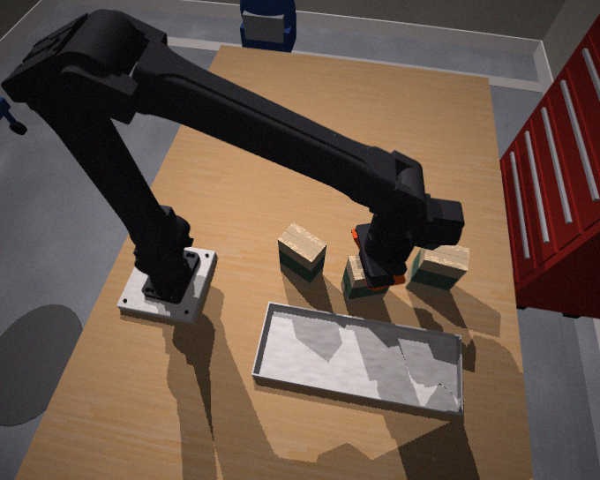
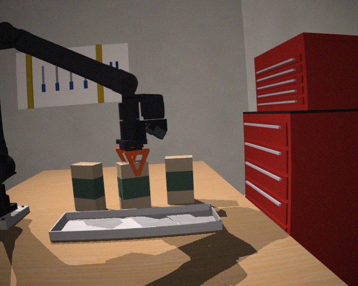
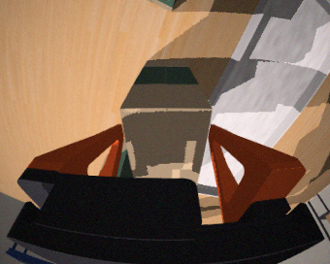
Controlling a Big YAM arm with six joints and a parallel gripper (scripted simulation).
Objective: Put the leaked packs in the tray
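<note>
Three tan coffee packs with a green band stand in a row behind the tray: the left pack, the middle pack and the right pack. My gripper is open and reaches down over the top of the middle pack. Its orange fingers stand on either side of the pack's two big flat sides, with a small gap at each. The pack stands upright on the table. The grey tray lies in front of the row with nothing in it.
A red drawer cabinet stands close to the table's right edge. The arm's base plate is at the left. A blue object stands beyond the table's far end.
</note>
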